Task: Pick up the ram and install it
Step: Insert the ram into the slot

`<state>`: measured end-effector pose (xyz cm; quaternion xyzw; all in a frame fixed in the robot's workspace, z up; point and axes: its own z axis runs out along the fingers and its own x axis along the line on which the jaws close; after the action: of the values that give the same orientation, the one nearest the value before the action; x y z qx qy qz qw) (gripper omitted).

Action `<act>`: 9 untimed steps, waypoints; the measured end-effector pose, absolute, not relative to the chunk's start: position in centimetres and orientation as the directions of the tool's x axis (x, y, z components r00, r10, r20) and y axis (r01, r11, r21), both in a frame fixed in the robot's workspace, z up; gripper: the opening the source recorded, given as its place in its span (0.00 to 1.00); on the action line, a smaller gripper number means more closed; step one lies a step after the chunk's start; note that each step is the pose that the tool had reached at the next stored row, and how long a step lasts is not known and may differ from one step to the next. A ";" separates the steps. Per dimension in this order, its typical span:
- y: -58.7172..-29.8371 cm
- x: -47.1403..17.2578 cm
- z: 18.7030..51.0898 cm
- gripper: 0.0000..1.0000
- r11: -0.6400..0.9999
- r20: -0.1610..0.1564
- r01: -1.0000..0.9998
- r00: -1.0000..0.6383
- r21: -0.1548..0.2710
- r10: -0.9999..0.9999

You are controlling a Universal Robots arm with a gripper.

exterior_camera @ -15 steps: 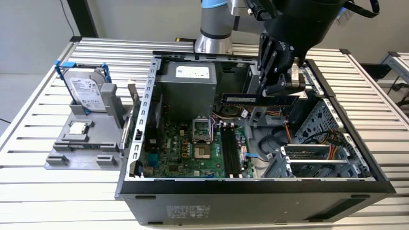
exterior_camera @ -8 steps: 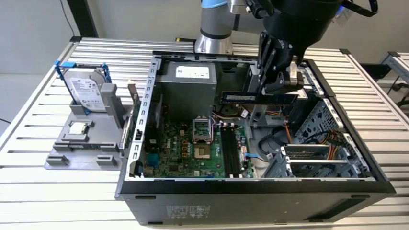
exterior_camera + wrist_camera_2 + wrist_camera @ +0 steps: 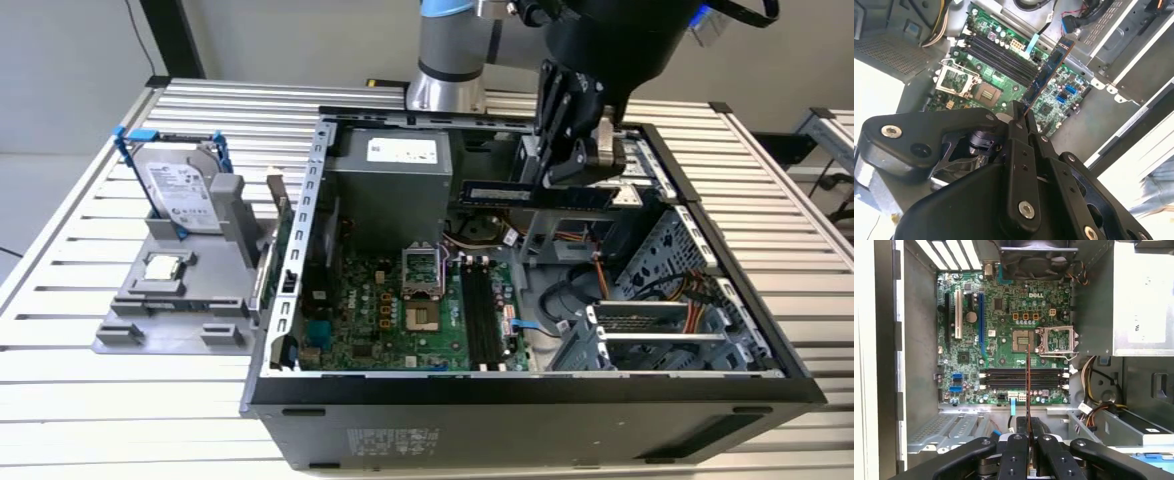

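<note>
One desk (image 3: 80, 400) holds an open computer case (image 3: 315, 200), and the arm reaches down over it. The tool (image 3: 577, 170) is clamped on the ram (image 3: 534, 193), held level in the air, well above the long black slots (image 3: 1024, 379). I think this is the carrying step; the stick must line up with a slot to go in.

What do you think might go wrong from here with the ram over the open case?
The tool grips the ram near its middle, but it may tilt when pressed. The ram lies crosswise to the memory slots; lowered like this, it could strike the motherboard instead of seating.
</note>
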<state>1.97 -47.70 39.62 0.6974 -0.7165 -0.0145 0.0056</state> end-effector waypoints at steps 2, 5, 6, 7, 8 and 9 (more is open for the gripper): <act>-47.4 2.0 39.6 0.00 0.030 -0.012 -0.999 -0.030 0.029 -0.999; -47.0 2.0 39.6 0.00 0.035 -0.012 -0.999 -0.036 0.029 -0.999; -46.9 2.0 39.6 0.00 0.039 -0.012 -0.999 -0.039 0.028 -0.999; -46.9 2.0 39.6 0.00 0.046 -0.012 -0.999 -0.046 0.029 -0.999; -46.8 2.0 39.6 0.00 0.053 -0.012 -0.998 -0.054 0.029 -0.998; -46.8 2.0 39.6 0.00 0.060 -0.012 -0.998 -0.060 0.029 -0.998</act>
<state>1.98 -46.79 39.61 0.6855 -0.7279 -0.0146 0.0054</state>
